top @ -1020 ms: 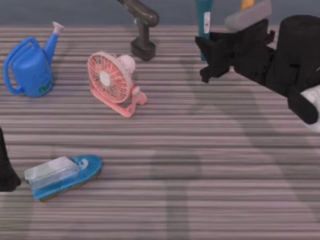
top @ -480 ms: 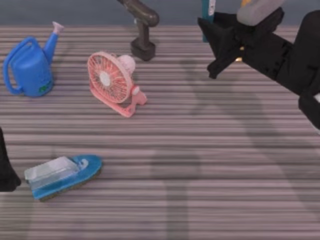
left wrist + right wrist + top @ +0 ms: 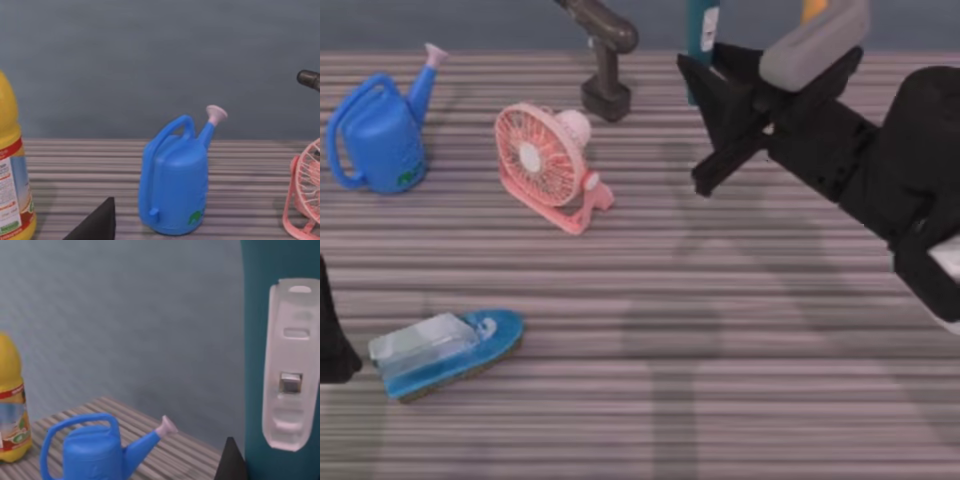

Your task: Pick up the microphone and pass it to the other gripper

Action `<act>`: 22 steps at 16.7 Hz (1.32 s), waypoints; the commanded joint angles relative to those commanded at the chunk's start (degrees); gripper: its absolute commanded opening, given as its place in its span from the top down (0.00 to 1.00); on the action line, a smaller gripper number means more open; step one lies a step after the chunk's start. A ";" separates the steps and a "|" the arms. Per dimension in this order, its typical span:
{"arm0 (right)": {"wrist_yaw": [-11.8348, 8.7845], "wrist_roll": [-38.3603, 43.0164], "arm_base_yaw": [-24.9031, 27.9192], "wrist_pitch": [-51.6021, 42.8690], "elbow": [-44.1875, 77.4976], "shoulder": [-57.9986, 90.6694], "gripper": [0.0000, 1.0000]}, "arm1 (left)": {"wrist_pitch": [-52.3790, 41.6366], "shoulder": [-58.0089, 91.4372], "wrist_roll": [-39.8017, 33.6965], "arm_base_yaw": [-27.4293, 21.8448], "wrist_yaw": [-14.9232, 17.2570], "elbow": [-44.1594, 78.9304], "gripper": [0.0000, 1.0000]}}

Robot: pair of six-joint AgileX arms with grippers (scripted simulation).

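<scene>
Fingers [image 3: 705,120] hide microphone's [image 3: 701,40] lower end.

- Microphone [image 3: 701,40] head cut off by the top view's upper edge
- Left gripper [image 3: 332,335] mostly off the left edge, one fingertip showing

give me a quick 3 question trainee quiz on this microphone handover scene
1. True or false: the microphone lies flat on the table's near edge.
2. Which arm's gripper is at the microphone? A) left B) right
3. Fill in: the pink fan stands between the blue ____ and the drill.

Key:
1. False; it is held upright in the right gripper, off the table.
2. B; the left gripper sits parked at the table's left edge.
3. watering can.
</scene>
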 joint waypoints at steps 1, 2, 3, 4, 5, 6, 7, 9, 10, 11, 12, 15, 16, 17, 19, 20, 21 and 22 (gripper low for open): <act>1.64 0.19 1.84 1.01 -1.13 -1.06 1.00 | 0.00 0.00 0.00 0.00 0.00 0.00 0.00; 2.94 0.33 3.28 1.84 -2.00 -1.93 1.00 | 0.00 0.00 0.00 0.00 0.00 0.00 0.00; 3.75 0.41 4.13 2.38 -2.54 -2.52 1.00 | 0.00 0.00 0.00 0.00 0.00 0.00 0.00; 3.98 0.44 4.37 2.54 -2.69 -2.69 1.00 | 0.00 0.00 0.00 0.00 0.00 0.00 0.00; 3.98 0.44 4.37 2.54 -2.69 -2.69 1.00 | 0.00 0.00 0.00 0.00 0.00 0.00 0.00; 3.98 0.44 4.37 2.54 -2.69 -2.69 1.00 | 0.00 0.00 0.00 0.00 0.00 0.00 0.00; 3.74 0.54 4.14 2.41 -2.47 -2.42 1.00 | 0.00 0.00 0.00 0.00 0.00 0.00 0.00; 3.85 0.49 4.25 2.47 -2.57 -2.55 1.00 | 0.00 0.00 0.00 0.00 0.00 0.00 0.00; 3.92 0.46 4.31 2.50 -2.63 -2.62 1.00 | 0.00 0.00 0.00 0.00 0.00 0.00 0.00; 3.98 0.44 4.37 2.54 -2.69 -2.69 1.00 | 0.00 0.00 0.00 0.00 0.00 0.00 0.00; 3.98 0.44 4.37 2.54 -2.69 -2.69 1.00 | 0.00 0.00 0.00 0.00 0.00 0.00 0.00; 3.98 0.44 4.37 2.54 -2.69 -2.69 1.00 | 0.04 0.08 0.01 -0.04 0.08 0.07 0.00; 3.98 0.44 4.37 2.54 -2.69 -2.69 1.00 | 0.33 0.73 0.07 -0.30 0.69 0.57 0.00; 3.98 0.44 4.37 2.54 -2.69 -2.69 1.00 | 0.86 1.97 0.19 -0.75 1.80 1.50 0.00; 3.98 0.44 4.37 2.54 -2.69 -2.69 1.00 | 2.57 6.27 0.59 -2.03 5.23 4.51 0.00; 3.98 0.44 4.37 2.54 -2.69 -2.69 1.00 | 3.70 9.36 0.87 -2.80 7.43 6.50 0.00; 3.98 0.44 4.37 2.54 -2.69 -2.69 1.00 | 4.96 12.94 1.18 -3.62 9.86 8.73 0.00; 3.98 0.44 4.37 2.54 -2.69 -2.69 1.00 | 6.35 16.93 1.53 -4.48 12.48 11.17 0.00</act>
